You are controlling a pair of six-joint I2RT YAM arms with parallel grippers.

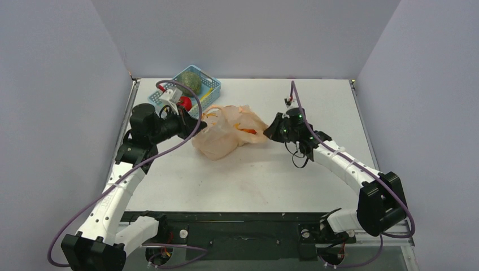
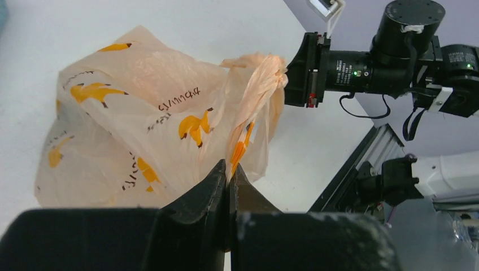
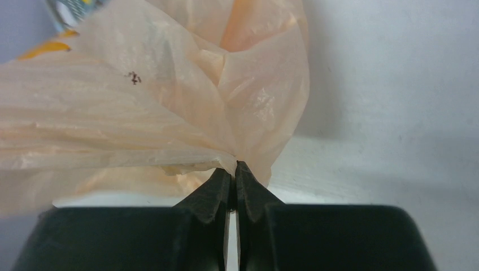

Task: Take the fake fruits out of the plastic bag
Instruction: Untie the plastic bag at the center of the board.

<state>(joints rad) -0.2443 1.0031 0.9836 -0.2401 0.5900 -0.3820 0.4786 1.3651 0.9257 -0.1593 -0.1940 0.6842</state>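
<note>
The plastic bag (image 1: 226,135) lies crumpled mid-table, pale orange with banana prints, and is stretched between both arms. At the bag's left edge, my left gripper (image 1: 201,121) is shut on a twisted strip of its film. The left wrist view shows that pinch (image 2: 229,168) and the bag (image 2: 141,124). My right gripper (image 1: 267,133) is shut on the bag's right end. In the right wrist view, gathered film (image 3: 169,113) runs into the closed right gripper (image 3: 233,167). The fake fruits are in the blue basket.
A blue mesh basket (image 1: 211,89) stands at the back left, just behind the left gripper. It holds a big green ball (image 1: 190,81) and a red apple (image 1: 184,103). Grey walls close in the table on three sides.
</note>
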